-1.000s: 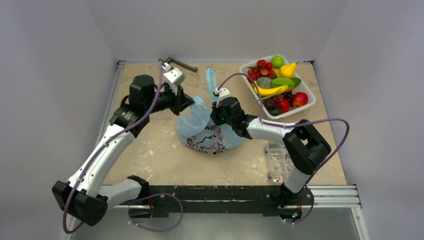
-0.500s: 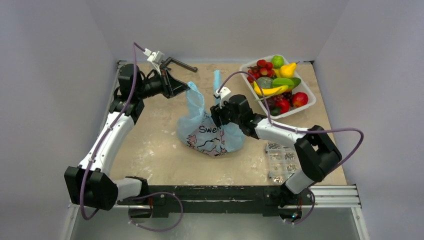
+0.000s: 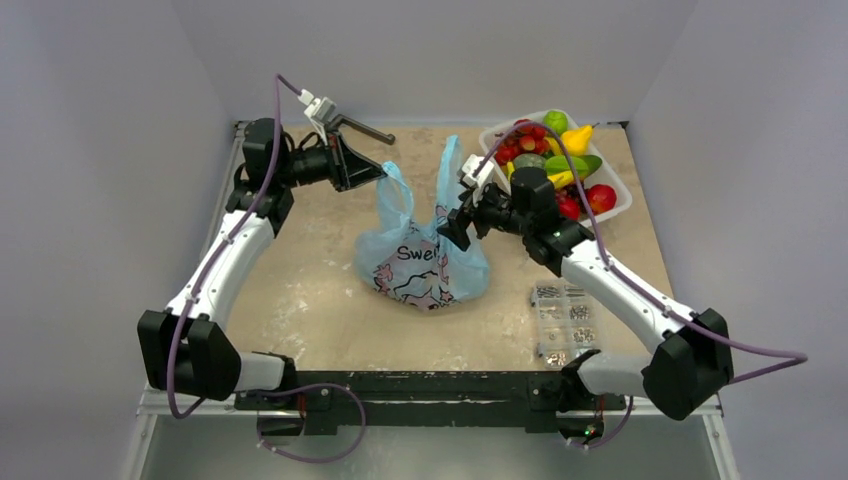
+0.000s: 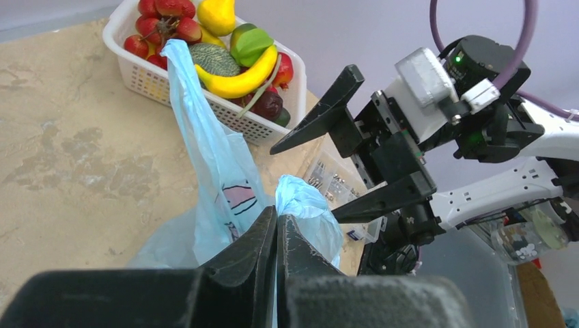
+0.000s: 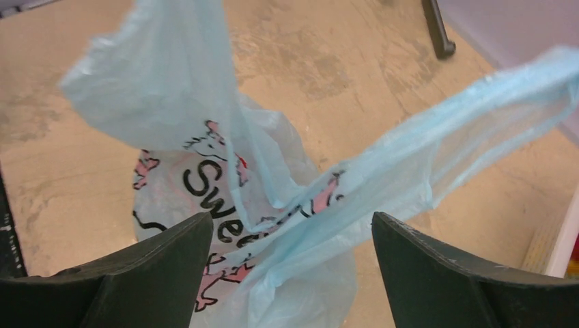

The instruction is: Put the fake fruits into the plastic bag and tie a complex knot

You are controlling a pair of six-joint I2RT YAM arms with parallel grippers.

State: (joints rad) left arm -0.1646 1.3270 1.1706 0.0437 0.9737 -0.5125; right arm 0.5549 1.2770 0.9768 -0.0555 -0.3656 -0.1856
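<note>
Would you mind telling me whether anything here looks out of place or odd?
Nothing is spilled or damaged. One oddity: the fake fruits are heaped in the white basket at the far right, while the left gripper is shut on a handle of the plastic bag and the open right gripper faces the other handle.

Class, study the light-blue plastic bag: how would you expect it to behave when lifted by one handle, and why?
Likely floppy: the plastic bag is crumpled thin film, bunched where the left gripper pinches one handle. Probably light, as the film looks see-through thin. Its bulging body rests on the table, so lifted it would probably sag and swing.
</note>
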